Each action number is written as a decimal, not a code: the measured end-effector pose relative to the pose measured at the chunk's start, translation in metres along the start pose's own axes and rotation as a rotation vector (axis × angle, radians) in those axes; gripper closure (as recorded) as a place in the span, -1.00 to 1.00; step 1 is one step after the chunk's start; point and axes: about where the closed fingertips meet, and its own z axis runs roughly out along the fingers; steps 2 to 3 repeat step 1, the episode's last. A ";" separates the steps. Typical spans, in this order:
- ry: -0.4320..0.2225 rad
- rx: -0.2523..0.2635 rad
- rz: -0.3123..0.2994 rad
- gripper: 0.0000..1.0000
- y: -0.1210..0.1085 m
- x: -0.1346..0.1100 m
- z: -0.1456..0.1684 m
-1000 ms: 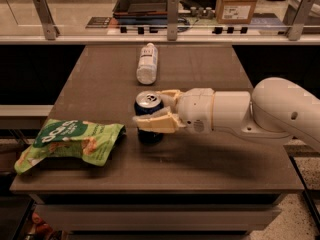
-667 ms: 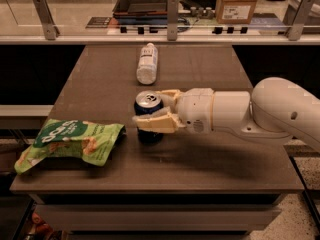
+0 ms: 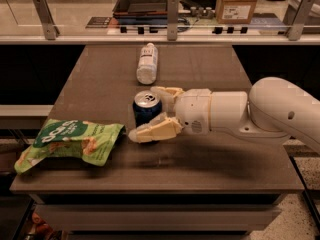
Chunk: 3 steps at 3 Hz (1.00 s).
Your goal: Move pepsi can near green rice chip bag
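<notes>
From the camera view, my end effector (image 3: 144,113) reaches in from the right, low over the middle of the bench (image 3: 215,66). It is wide open around the pepsi can (image 3: 146,108): one finger lies behind the can and the other is at its front. The can stands upright on the bench, silver top showing. The green rice chip bag (image 3: 69,142) lies flat at the bench's front left corner, near the can but apart from it, with bare benchtop between them. A white plastic bottle (image 3: 147,63) lies on its side behind the can, apart from my rear finger. Past the bench's far edge, behind a rail, sit a black tray (image 3: 142,1) and a cardboard box (image 3: 239,3).
</notes>
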 end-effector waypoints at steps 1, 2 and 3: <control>0.000 0.000 0.000 -1.00 0.000 0.000 0.000; 0.000 0.000 0.000 -1.00 0.000 0.000 0.000; 0.000 0.000 0.000 -1.00 0.000 0.000 0.000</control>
